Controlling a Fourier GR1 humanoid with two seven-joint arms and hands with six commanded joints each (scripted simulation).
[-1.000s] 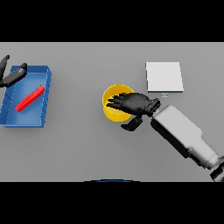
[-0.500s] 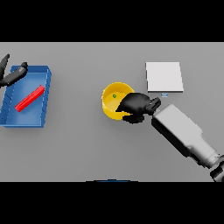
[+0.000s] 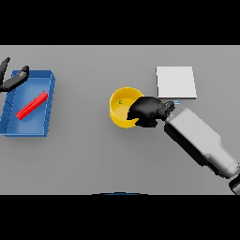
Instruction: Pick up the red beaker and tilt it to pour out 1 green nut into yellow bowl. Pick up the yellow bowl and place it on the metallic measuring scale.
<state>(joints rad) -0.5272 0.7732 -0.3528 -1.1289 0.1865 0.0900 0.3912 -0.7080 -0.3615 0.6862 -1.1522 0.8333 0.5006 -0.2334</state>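
Pour step: a small green nut lies inside the round yellow bowl, near its far-left wall, so by the look of things the pour is already done.
Red beaker: it lies slantwise on its side in the shallow blue rectangular tray at the table's left.
Yellow bowl: it sits on the flat grey table, about mid-table, near the scale but not on it.
Right hand: the dark right hand at the end of the white and grey arm covers the bowl's right rim, its fingers curled over the edge; they look closed on the rim, though the underside of the grip is hidden.
Metallic measuring scale: the pale square metallic plate lies just beyond and to the right of the bowl, with nothing on it.
Left hand: the dark left hand shows at the far left edge, above the tray's back corner, fingers loosely spread and holding nothing.
Still to do: lift the bowl, carry it the short way back and right, set it down on the scale plate, let go.
Judged progress: past halfway, at the grasp before the lift.
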